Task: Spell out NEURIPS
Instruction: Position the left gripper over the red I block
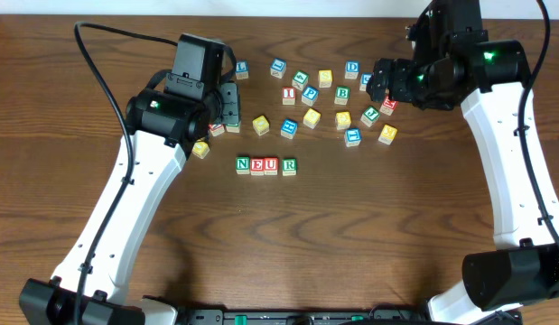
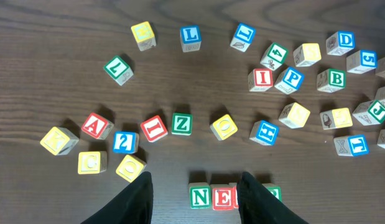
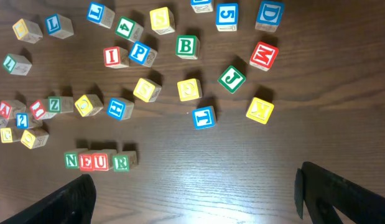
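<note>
Four letters are down. Green N (image 1: 243, 164), red E (image 1: 257, 166), red U (image 1: 272, 166) and green R (image 1: 289, 166) are sitting in one row mid-table (image 1: 351, 235), R slightly apart. Bare wood is lying at 3 o'clock of R, which I judge is being kept for the last three cubes.

Red I (image 1: 289, 95) and blue P (image 1: 309, 94) are lying side by side at 1 o'clock from the row, inside the loose scatter. I am taking I as the next pick; P crowding it is making a clean pinch awkward.

The left gripper (image 2: 197, 179) is hovering at 11 o'clock from the row, fingers partly spread and pinching nothing. The right gripper (image 3: 193, 177) is hanging at 2 o'clock, spread wide and empty, probably so it can straddle a cube.

I cannot tell which yellow cube bears S.
</note>
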